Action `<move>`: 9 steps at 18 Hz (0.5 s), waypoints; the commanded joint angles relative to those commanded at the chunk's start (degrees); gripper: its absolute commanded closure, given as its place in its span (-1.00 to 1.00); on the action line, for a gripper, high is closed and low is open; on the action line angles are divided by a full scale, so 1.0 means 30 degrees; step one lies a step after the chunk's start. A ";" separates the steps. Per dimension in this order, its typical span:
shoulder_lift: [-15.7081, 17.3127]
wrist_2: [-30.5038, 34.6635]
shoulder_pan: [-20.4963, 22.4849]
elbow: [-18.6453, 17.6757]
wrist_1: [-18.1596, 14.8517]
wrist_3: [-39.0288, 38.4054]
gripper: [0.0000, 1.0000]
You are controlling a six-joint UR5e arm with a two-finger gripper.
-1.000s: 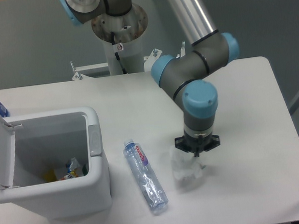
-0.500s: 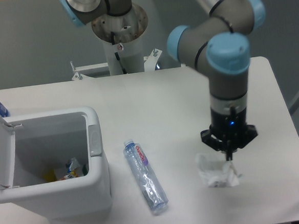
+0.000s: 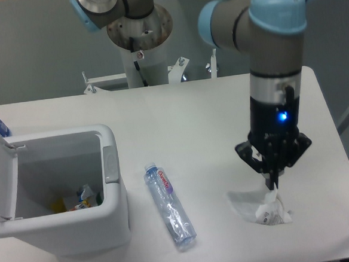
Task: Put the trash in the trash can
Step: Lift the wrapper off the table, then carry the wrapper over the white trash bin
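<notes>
Gripper (image 3: pixel 273 184) pinching wrapper (image 3: pixel 259 207) by its top edge at table's 4 o'clock. Thin hold, could slip in transit. Bottle (image 3: pixel 169 207) lies in the path to the open can (image 3: pixel 108 165) at 9 o'clock.

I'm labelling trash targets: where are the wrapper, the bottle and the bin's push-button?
wrapper (image 3: pixel 259 207), fixed camera, crumpled middle.
bottle (image 3: pixel 170 207), fixed camera, clear body below the label.
push-button (image 3: pixel 110 163), fixed camera, middle of the grey pad on the bin's rim.
</notes>
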 joint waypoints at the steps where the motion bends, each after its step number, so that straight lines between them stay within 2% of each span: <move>1: 0.0323 -0.0030 -0.0350 -0.0030 0.0000 -0.0442 1.00; 5: 0.1787 0.0028 -0.2341 -0.1111 0.0000 -0.1120 1.00; 9: 0.2756 0.0057 -0.4773 -0.2343 0.0029 -0.1032 1.00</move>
